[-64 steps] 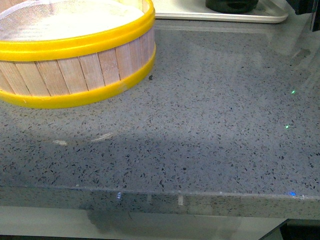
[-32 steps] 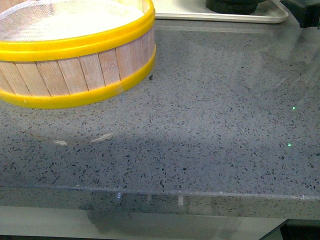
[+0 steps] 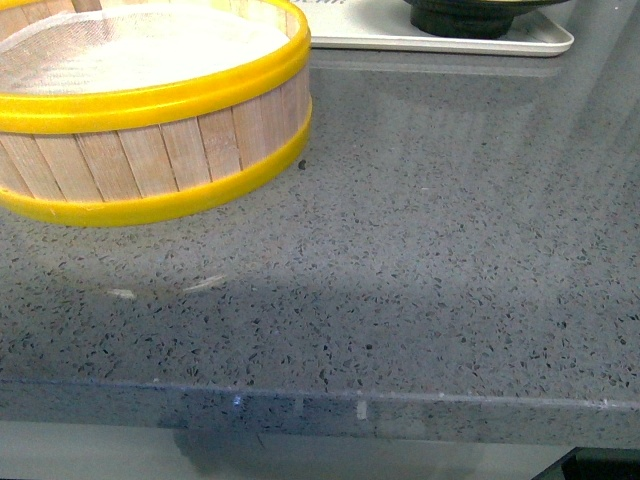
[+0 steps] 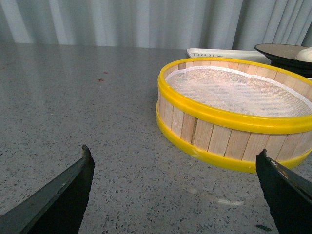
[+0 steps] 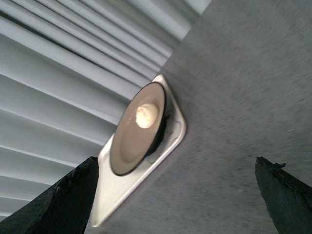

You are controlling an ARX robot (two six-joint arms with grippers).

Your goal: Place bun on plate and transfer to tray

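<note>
The off-white bun (image 5: 146,115) rests near the middle of the grey-brown plate (image 5: 127,141), and the plate stands on the cream tray (image 5: 122,190). In the front view only the plate's dark rim and black base (image 3: 465,18) and the tray's near part (image 3: 440,42) show at the top edge. The left wrist view catches the plate (image 4: 282,51) and a sliver of the bun (image 4: 306,53) behind the steamer. My right gripper (image 5: 178,195) is open, well back from the tray, with nothing between its fingers. My left gripper (image 4: 175,195) is open over bare counter short of the steamer.
A wooden steamer basket (image 3: 150,120) with yellow rims and white mesh lining (image 4: 234,90) sits at the left of the speckled grey counter (image 3: 420,260). Pale curtains (image 4: 122,22) hang behind. The counter's front edge (image 3: 400,400) runs along the bottom.
The dark shape of the right arm at the front view's top right corner has gone out of view. The view has shifted slightly, showing more of the tray.
</note>
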